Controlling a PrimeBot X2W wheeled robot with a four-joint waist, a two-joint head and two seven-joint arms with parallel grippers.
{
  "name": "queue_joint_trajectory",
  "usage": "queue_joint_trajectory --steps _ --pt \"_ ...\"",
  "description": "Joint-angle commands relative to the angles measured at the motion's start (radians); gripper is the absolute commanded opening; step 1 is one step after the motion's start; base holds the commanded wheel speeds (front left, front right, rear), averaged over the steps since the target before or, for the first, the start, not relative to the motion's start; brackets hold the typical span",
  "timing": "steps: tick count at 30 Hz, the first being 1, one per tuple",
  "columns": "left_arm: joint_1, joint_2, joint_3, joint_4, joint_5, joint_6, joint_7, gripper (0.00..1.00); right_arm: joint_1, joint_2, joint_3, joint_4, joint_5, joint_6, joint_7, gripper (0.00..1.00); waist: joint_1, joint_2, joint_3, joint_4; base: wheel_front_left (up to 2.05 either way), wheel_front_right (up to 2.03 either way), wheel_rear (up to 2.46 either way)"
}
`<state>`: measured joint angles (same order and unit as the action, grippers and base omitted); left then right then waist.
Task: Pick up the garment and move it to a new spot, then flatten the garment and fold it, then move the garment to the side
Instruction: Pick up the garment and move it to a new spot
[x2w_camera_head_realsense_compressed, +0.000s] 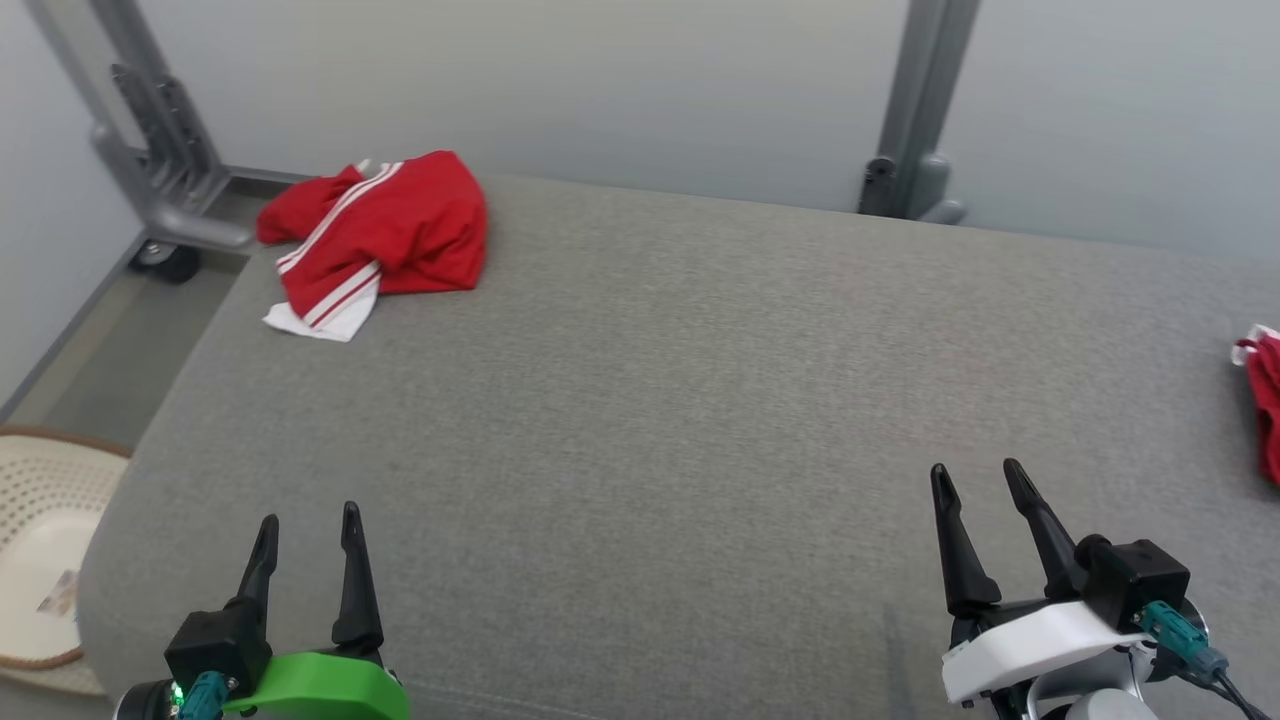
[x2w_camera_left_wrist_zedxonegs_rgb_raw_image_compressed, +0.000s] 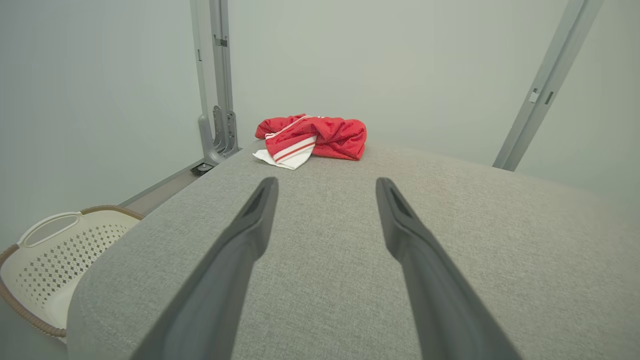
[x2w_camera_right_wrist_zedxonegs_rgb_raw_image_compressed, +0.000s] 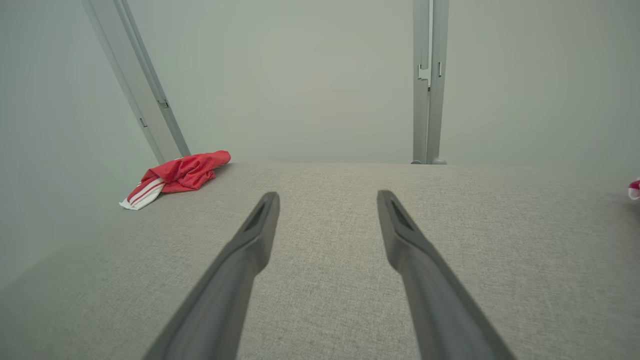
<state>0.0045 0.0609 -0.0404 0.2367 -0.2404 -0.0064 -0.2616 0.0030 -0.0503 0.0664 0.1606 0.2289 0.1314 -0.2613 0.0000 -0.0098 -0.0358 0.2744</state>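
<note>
My left gripper (x2w_camera_head_realsense_compressed: 309, 514), two long dark tapering fingers on a green mount, hangs at the near edge with its jaws wide apart and nothing between them. My right gripper (x2w_camera_head_realsense_compressed: 975, 468), the same dark fingers on a white mount, is equally wide and empty. Both point away from me over the broad grey woven upholstered surface (x2w_camera_head_realsense_compressed: 640, 400), which has a fine, matte weave and rounded, padded corners.

Low on my left, beside the surface and below it, sits a white perforated plastic basket with a brown rim (x2w_camera_head_realsense_compressed: 40, 520).

At the right edge of the head view, level with my right fingers but well apart from them, a small scrap of red and white cloth (x2w_camera_head_realsense_compressed: 1265, 390) is cut off by the frame; I cannot tell what it is.

The crumpled red garment with white side stripes (x2w_camera_head_realsense_compressed: 400, 225) lies in the far left corner of the surface, ahead of my left gripper and slightly inward of it, well apart from both grippers. The left arm is clearly the nearer. The heap looks soft, thin and slippery, its stripes and white hem trailing toward me and leftward, the red bulk bunched behind. I judge the long axis runs along those stripes.

Beyond it rise grey metal frame posts (x2w_camera_head_realsense_compressed: 915, 110) against a plain pale wall.
</note>
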Motion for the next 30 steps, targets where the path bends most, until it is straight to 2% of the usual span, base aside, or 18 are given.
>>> queue_joint_trajectory --steps 1,4,9,18,30 --pt "0.013 0.008 0.002 -0.002 0.008 0.003 -0.003 1.00 0.012 -0.001 -0.002 -0.003 0.004 -0.001 0.000 1.00 0.0000 0.0098 -0.004 0.165 0.00 0.00 0.00" --pt "0.028 0.014 0.018 -0.017 0.006 0.010 -0.003 1.00 0.002 -0.001 0.013 0.000 0.013 -0.001 -0.001 1.00 0.0000 0.0098 0.001 0.229 0.00 0.00 0.00" --pt "0.070 0.005 0.068 -0.092 -0.012 0.039 -0.003 1.00 -0.068 -0.002 0.079 0.025 0.009 -0.001 0.009 1.00 0.0000 0.0098 0.040 0.255 0.00 0.00 0.00" --pt "0.099 -0.003 0.074 -0.136 -0.017 0.049 -0.003 1.00 -0.116 -0.002 0.104 0.065 0.006 -0.001 0.003 1.00 0.0000 0.0098 0.056 0.263 0.00 0.00 0.00" --pt "0.072 0.003 0.057 -0.124 -0.010 0.036 -0.003 1.00 -0.096 -0.002 0.064 0.044 -0.013 -0.001 -0.002 1.00 0.0000 0.0098 0.066 0.264 0.00 0.00 0.00"
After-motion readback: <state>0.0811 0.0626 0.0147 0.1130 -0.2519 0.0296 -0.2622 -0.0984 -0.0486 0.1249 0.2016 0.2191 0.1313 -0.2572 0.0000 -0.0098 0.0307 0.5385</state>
